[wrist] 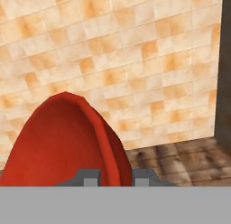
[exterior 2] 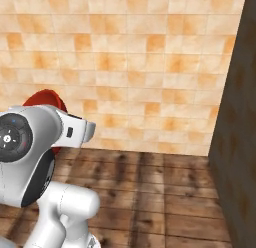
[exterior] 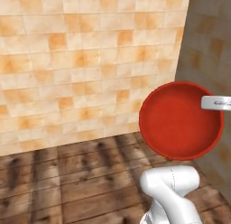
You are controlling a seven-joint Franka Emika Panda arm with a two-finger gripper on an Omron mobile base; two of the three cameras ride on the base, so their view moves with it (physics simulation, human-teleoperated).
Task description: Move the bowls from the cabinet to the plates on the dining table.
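Observation:
The red bowl hangs in the air, tipped on edge, with its hollow facing the left base camera. My gripper is shut on its rim, one dark fingertip on each side of the rim. In the left base view the white hand reaches the bowl's right rim. In the right base view the bowl peeks out from behind my arm's upper joint. The cabinet, the plates and the dining table are out of view.
An orange-beige tiled wall stands straight ahead. A darker, shaded wall meets it in a corner on the right. Below lies a dark wooden plank floor.

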